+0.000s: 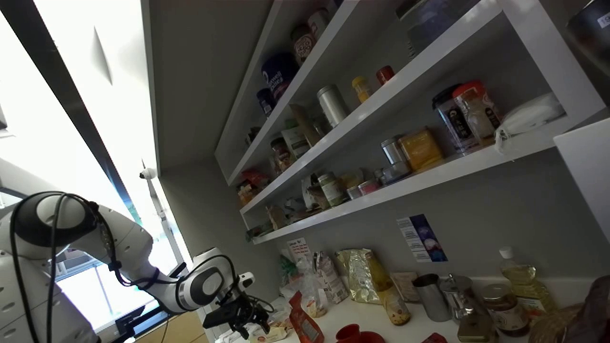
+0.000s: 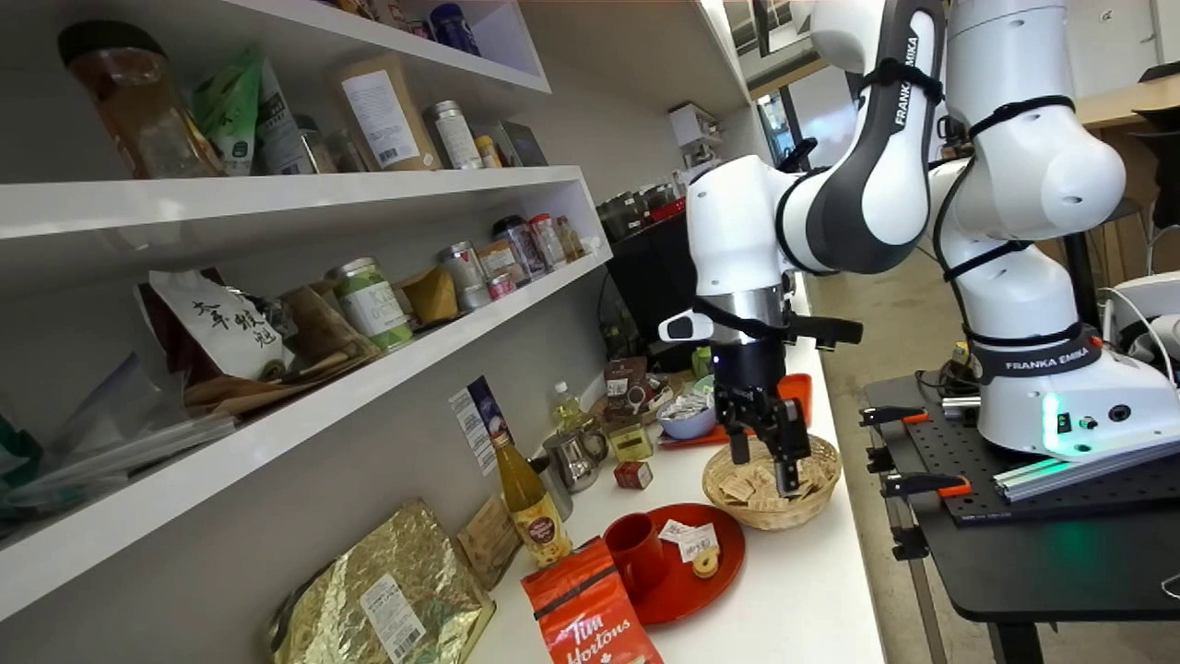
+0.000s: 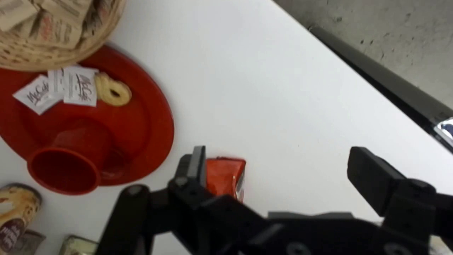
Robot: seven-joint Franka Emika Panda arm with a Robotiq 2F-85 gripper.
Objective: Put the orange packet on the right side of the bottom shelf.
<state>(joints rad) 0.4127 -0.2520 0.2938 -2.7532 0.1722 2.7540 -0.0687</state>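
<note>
The worktop [image 3: 283, 106] is where the job sits; it looks barely begun. Above, the bottom shelf [image 1: 410, 186] awaits its delivery: the right side, as one faces it, holds jars [image 1: 455, 121], a yellow carton [image 1: 421, 150] and a white bag [image 1: 533, 116], so a spot among them probably needs choosing. The arm [image 2: 737, 231] reaches over the worktop, apart from the bottom shelf. Just beside the red plate [image 3: 152, 117], the orange packet [image 2: 595, 609] seems to stand upright on the worktop, not yet grasped. The tool [image 3: 277, 163] is released and holds nothing; its fingers [image 3: 375, 177] stand wide apart, one partly hiding the orange packet in the wrist view. Left to do, I judge: lining up, gripping, lifting, carrying over, setting down.
</note>
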